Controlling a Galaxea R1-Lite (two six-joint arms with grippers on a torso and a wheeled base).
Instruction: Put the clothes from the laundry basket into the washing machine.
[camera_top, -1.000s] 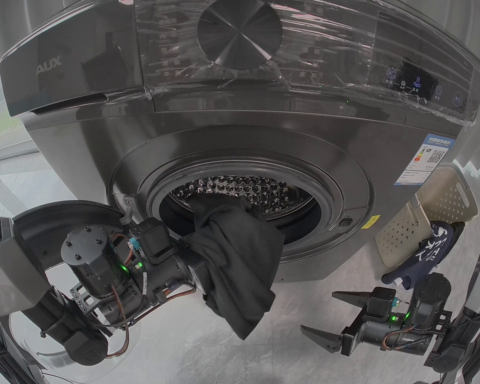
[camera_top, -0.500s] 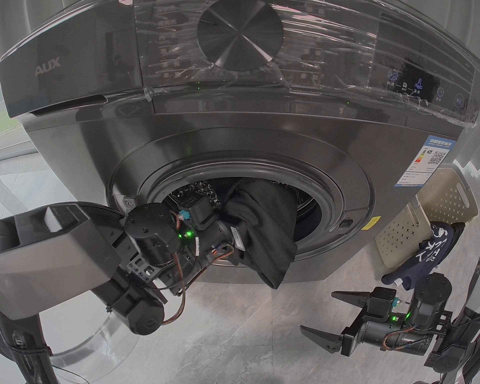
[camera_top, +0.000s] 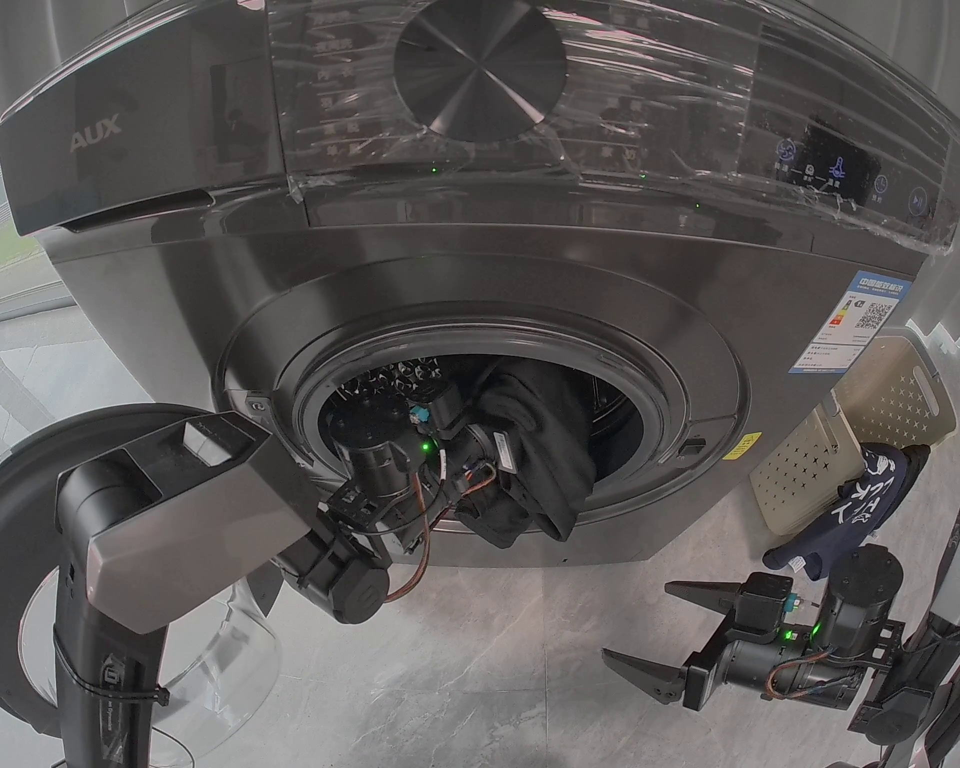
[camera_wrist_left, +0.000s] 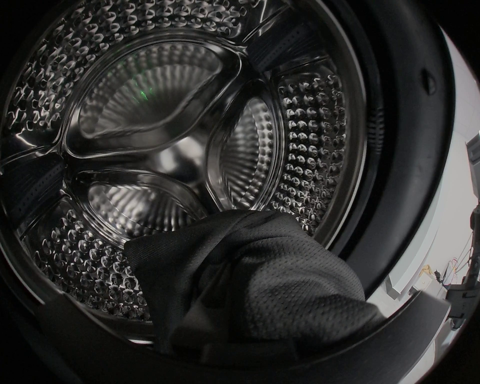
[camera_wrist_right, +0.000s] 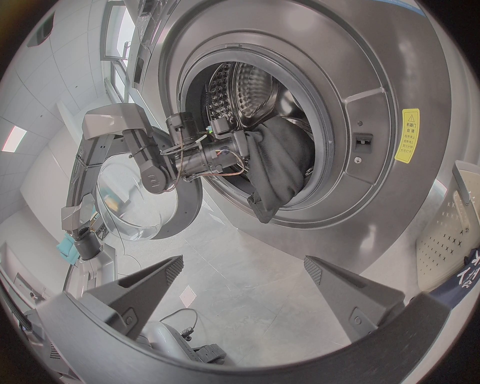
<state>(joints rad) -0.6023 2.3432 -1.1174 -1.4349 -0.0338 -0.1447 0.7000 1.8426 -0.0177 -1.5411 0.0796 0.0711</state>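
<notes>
Fingers (camera_wrist_right: 350, 292) of the right gripper (camera_top: 636, 624) stand wide apart, empty, far from the black garment (camera_top: 540, 450) draped over the left gripper (camera_top: 490, 465) in the washing machine (camera_top: 700, 330) mouth, tail hanging outside.

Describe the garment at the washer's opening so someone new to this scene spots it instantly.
Find the dark grey front-loading washing machine and its round open drum mouth. Bunched there, spilling over the lower rim, is a black mesh-textured garment. Unlike the navy garment with white print hanging on the beige perforated laundry basket, it is plain black.
</notes>
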